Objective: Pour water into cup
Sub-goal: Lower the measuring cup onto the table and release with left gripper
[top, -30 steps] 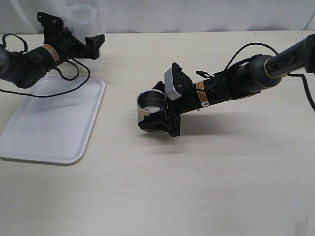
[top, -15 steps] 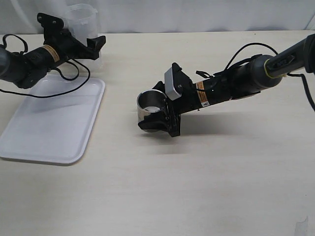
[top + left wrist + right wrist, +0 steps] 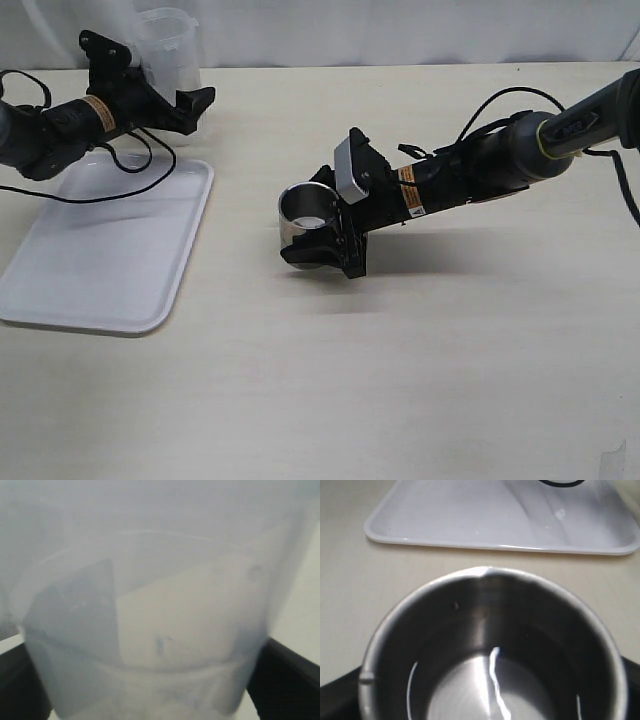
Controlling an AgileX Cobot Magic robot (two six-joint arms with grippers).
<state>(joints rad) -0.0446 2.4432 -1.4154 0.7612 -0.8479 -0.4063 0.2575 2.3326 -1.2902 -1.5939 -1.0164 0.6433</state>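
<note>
Cup [image 3: 303,208]: short steel cylinder, mouth up, near the middle of the bench [image 3: 420,380]; the right pincer [image 3: 308,228] pinches it from both sides, with dark fingers at either flank in the right wrist view; whether its base rests on the bench or hangs just clear cannot be told. Beaker [image 3: 166,45]: translucent plastic, long axis upright, at the far left rear of the bench, just beyond the white tray [image 3: 70,280]; the water inside is too faint to make out. Left pincer [image 3: 160,687]: jaws stand wide, one on each side of the beaker's lower wall; whether they press the wall or merely flank it cannot be told. Governing relation: from the left pincer the cup lies well apart, toward the right of the exterior view and nearer its camera; the left arm is nearer the beaker, the right arm has the cup. Judgement: pouring requires a firm hold on the beaker, then carriage until its spout stands over the cup's mouth.
</note>
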